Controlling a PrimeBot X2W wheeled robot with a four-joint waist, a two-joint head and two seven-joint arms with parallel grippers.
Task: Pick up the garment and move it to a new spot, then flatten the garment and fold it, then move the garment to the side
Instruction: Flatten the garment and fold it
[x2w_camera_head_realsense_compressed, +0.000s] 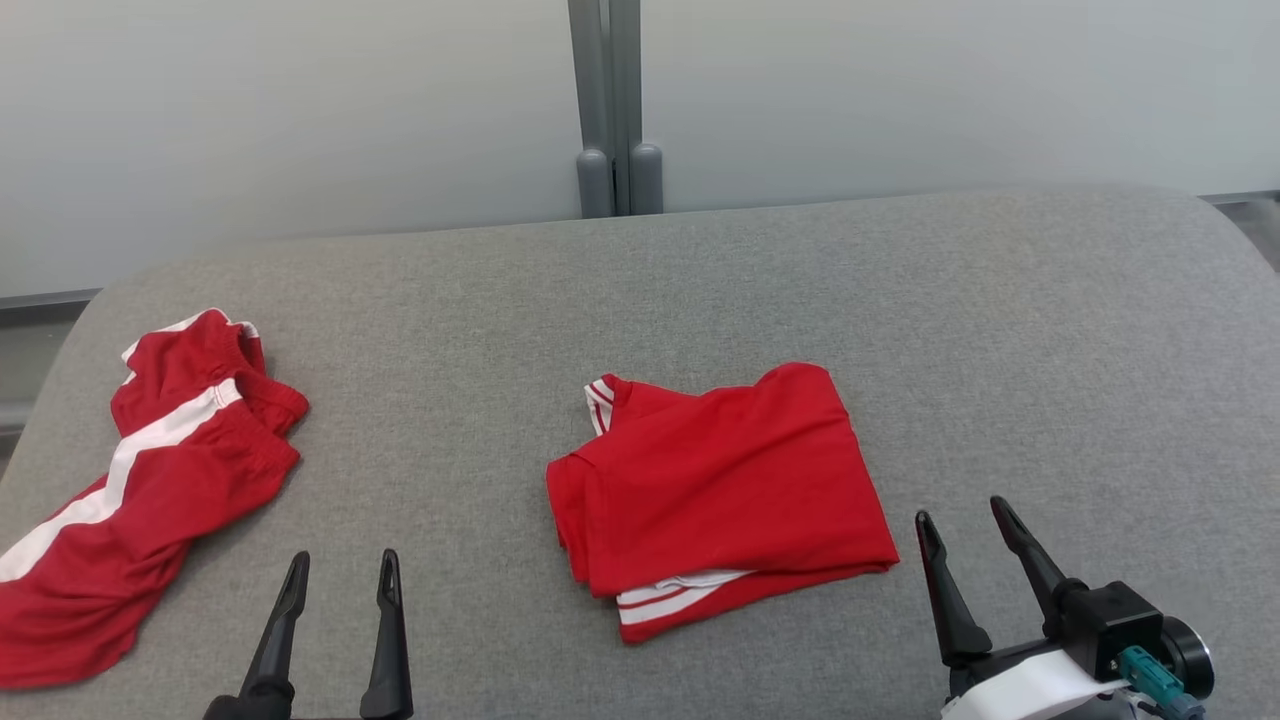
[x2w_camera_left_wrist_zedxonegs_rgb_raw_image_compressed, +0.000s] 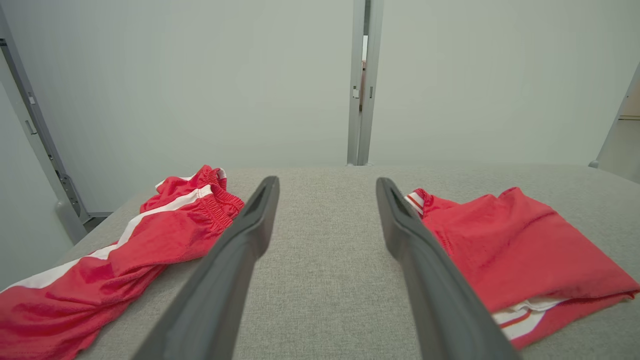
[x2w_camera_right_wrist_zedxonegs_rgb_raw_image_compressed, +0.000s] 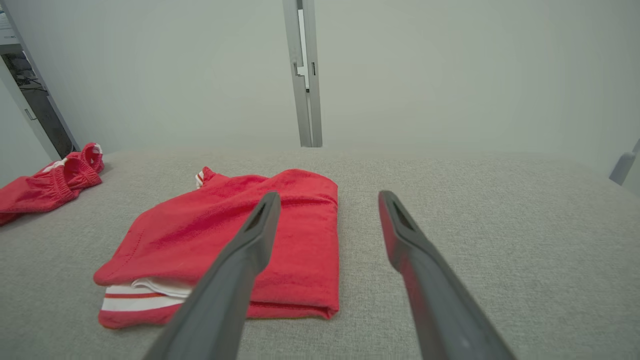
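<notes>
one broad worktop (x2w_camera_head_realsense_compressed: 700, 290) covered in grey woven cloth with rounded far corners carries everything; behind it stand pale wall panels (x2w_camera_head_realsense_compressed: 300, 120) joined by a grey post (x2w_camera_head_realsense_compressed: 610, 100).

on its left edge lies a second garment (x2w_camera_head_realsense_compressed: 150, 480), red and thin, crumpled. it has a gathered elastic band at the far end and a white stripe running down it. its long axis slants from the far end toward the near left.

near the middle lies the folded garment (x2w_camera_head_realsense_compressed: 720, 480), a soft red knit laid in a rough rectangle a little wider than deep. its long axis runs left to right and tilts slightly, with the left end lower in the head view. the right side is a neat closed fold. layered edges with white-and-red striped trim stick out at the near left, and a striped cuff shows at the far left corner.

it sits ahead of and between the two pincers, touching neither. the right pincer (x2w_camera_head_realsense_compressed: 960, 510) is just beside its near right corner, dark tapered fingers spread apart and holding nothing. the left pincer (x2w_camera_head_realsense_compressed: 343, 555) hangs over bare cloth between the two garments, apart from the folded garment's left edge, fingers likewise parted and empty.
</notes>
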